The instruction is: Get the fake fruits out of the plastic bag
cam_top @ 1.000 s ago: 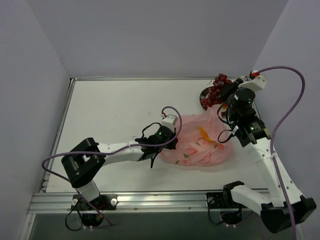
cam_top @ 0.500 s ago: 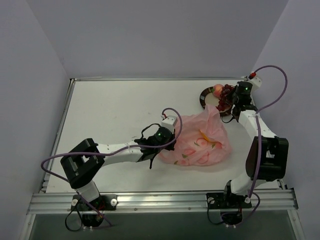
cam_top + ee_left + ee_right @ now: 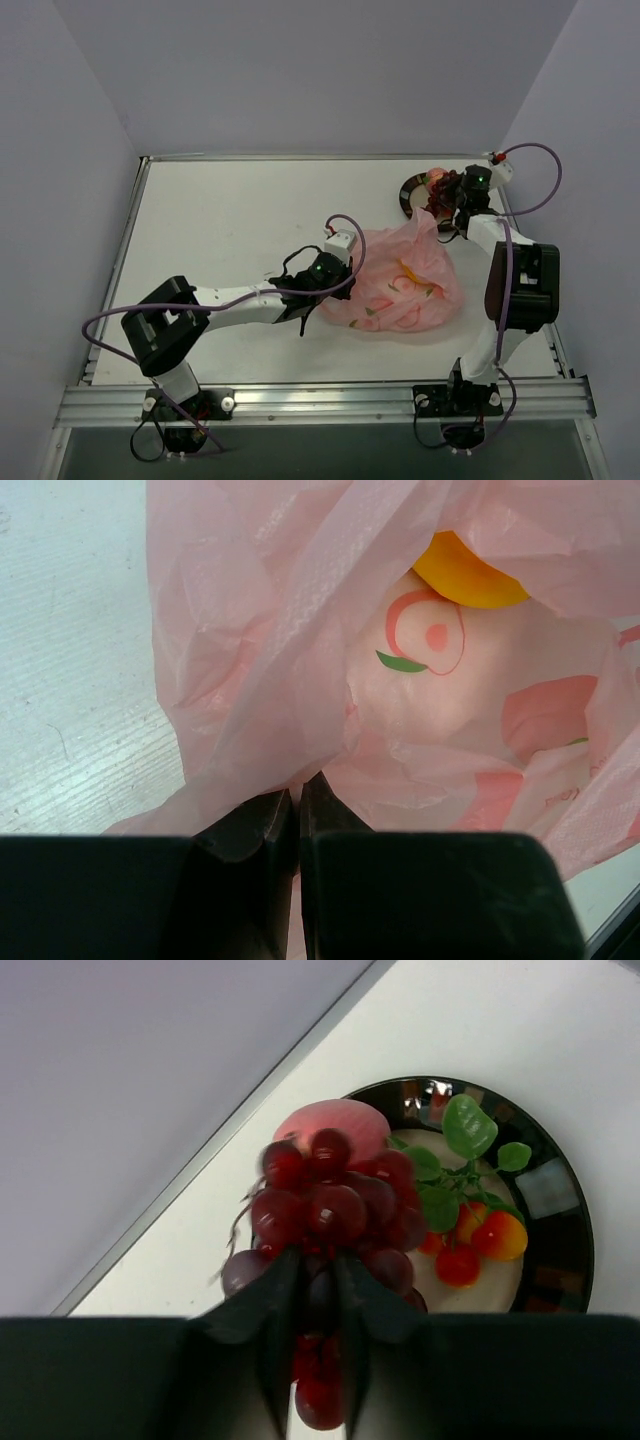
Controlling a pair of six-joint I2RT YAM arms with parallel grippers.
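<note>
Two grippers split the work here. The left gripper (image 3: 290, 815) is clenched low on a fold of the plastic bag (image 3: 450, 710), its jaws almost meeting with pink film pinched between them. I judge this is meant to hold the thin bag in place so that it does not drag along when something is lifted out. The right gripper (image 3: 312, 1290) is grasping the grape cluster (image 3: 330, 1205) near its lower end, jaws closed around the dark red berries. It holds the cluster over the right side of the plate (image 3: 560, 1270), at the far right of the table, a position that suits setting it down among the fruit lying there. On the plate a pink peach (image 3: 335, 1125) rests against the far rim, and a leafy sprig (image 3: 470, 1230) of small red and orange fruits lies on the pale centre. The bag lies crumpled between the two arms with a peak of film drawn up toward the plate, and it is not emptied. A yellow-orange fruit (image 3: 465, 575) shows through a gap in the film at the top of the left wrist view. Printed peach marks on the plastic make it hard to tell how many real pieces are inside. The task looks well along, with the grapes out of the bag but not yet set down.
</note>
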